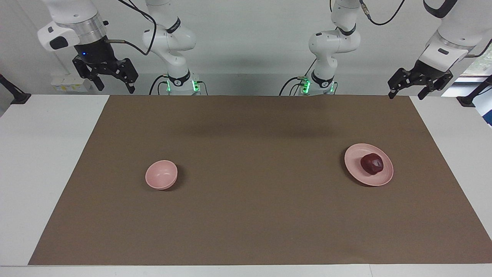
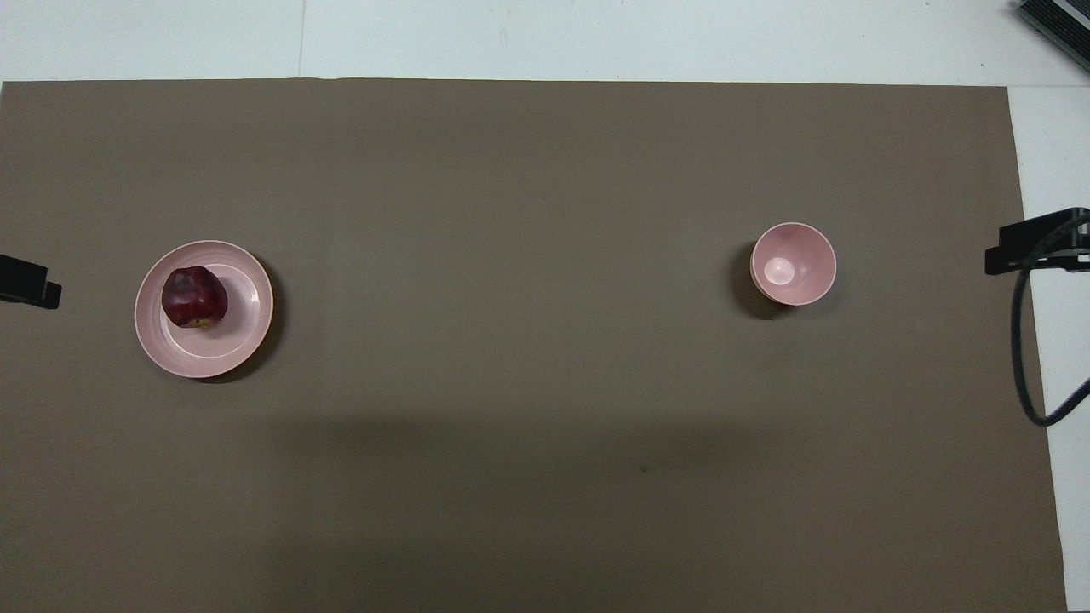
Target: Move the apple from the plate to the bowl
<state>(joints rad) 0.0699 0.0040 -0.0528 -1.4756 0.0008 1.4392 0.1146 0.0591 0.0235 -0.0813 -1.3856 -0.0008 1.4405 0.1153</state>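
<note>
Both your end effectors wait raised at the counter's left and right ends, left end effector [image 1: 406, 91] and right end effector [image 1: 114, 85] with fingers apart. One apple [image 1: 371, 163] sits on one plate [image 1: 354, 156]; one bowl [image 1: 161, 175] stands well apart.

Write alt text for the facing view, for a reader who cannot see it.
A dark red apple sits on a pink plate toward the left arm's end of a brown mat; an empty pink bowl stands toward the right arm's end. Both grippers, left and right, wait open above the table's left and right ends.
</note>
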